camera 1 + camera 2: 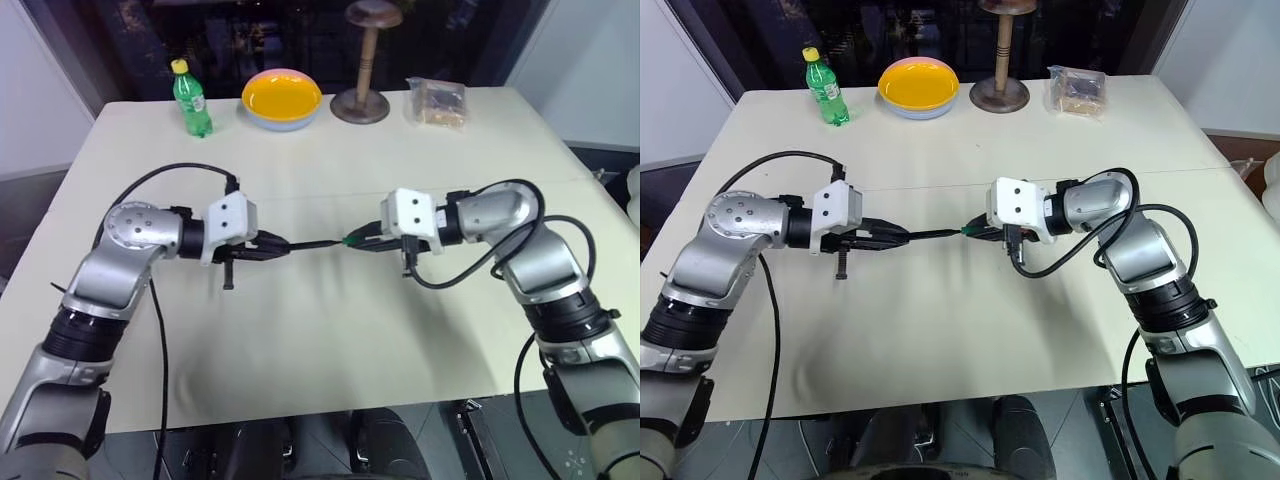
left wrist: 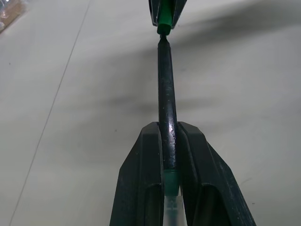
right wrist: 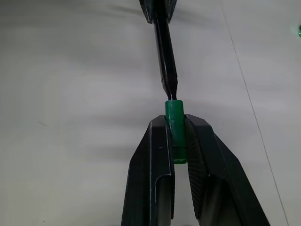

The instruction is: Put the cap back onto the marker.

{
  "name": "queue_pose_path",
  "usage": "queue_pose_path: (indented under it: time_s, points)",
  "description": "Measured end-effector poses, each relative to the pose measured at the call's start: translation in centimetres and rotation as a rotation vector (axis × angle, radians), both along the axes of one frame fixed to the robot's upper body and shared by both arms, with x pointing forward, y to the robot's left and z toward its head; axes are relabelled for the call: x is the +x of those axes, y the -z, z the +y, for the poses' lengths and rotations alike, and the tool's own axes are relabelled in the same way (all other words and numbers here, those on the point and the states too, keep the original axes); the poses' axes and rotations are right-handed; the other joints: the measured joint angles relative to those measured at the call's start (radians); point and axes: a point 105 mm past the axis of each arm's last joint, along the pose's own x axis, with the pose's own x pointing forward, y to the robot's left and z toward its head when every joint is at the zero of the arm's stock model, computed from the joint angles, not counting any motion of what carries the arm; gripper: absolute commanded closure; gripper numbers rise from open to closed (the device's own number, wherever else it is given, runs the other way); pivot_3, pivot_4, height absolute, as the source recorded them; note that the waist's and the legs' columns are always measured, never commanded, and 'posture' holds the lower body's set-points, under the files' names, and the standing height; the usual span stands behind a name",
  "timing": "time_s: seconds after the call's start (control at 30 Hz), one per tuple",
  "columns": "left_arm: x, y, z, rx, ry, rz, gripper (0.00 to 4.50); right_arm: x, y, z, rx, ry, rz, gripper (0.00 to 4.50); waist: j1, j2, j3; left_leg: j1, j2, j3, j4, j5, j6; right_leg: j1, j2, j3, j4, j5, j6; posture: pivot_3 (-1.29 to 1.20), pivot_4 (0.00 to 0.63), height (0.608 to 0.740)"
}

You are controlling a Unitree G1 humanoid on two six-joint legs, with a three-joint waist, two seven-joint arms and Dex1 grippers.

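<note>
A cream table (image 1: 330, 340) is seen. Along its far edge – green bottle w/ yellow lid (image 1: 191, 98), yellow bowl (image 1: 282, 98) just beside it, brown wooden stand (image 1: 362, 70), then a clear packet (image 1: 437, 102) – all well apart from table centre.

Glossy black marker (image 2: 167, 113), smooth green plastic cap (image 3: 174, 123), matt cream table (image 1: 330, 330).

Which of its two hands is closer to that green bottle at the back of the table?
The left. The left gripper sits on the same side as the green bottle, which stands far behind it; the right gripper is farther across the table.
</note>
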Motion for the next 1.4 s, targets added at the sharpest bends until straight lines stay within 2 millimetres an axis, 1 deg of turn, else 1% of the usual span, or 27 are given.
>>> queue_pose_path:
  time_s: [0.57,0.67,1.0,1.4]
  points:
    - [0.1,0.3,0.2,-0.002,-0.02,0.02,4.5,0.3,0.4,0.4,0.014,0.015,0.011,4.48,0.0,0.0,0.0,0.0,0.0,0.0,0.0,0.0,0.0,0.0,0.0,0.0,0.0,0.0,0.0,0.0,0.15,0.74]
    - [-0.1,0.2,-0.2,-0.004,-0.005,0.013,4.5,0.3,0.4,1.0,0.014,-0.01,0.007,4.48,0.0,0.0,0.0,0.0,0.0,0.0,0.0,0.0,0.0,0.0,0.0,0.0,0.0,0.0,0.0,0.0,0.15,0.74]
    - [-0.2,0.1,-0.2,-0.003,-0.005,0.01,4.5,0.3,0.3,1.0,0.007,-0.02,-0.006,4.48,0.0,0.0,0.0,0.0,0.0,0.0,0.0,0.0,0.0,0.0,0.0,0.0,0.0,0.0,0.0,0.0,0.15,0.74]
    - [-0.1,0.1,-0.2,0.016,0.026,-0.07,4.5,0.1,0.3,1.3,0.02,-0.031,0.037,4.48,0.0,0.0,0.0,0.0,0.0,0.0,0.0,0.0,0.0,0.0,0.0,0.0,0.0,0.0,0.0,0.0,0.15,0.74]
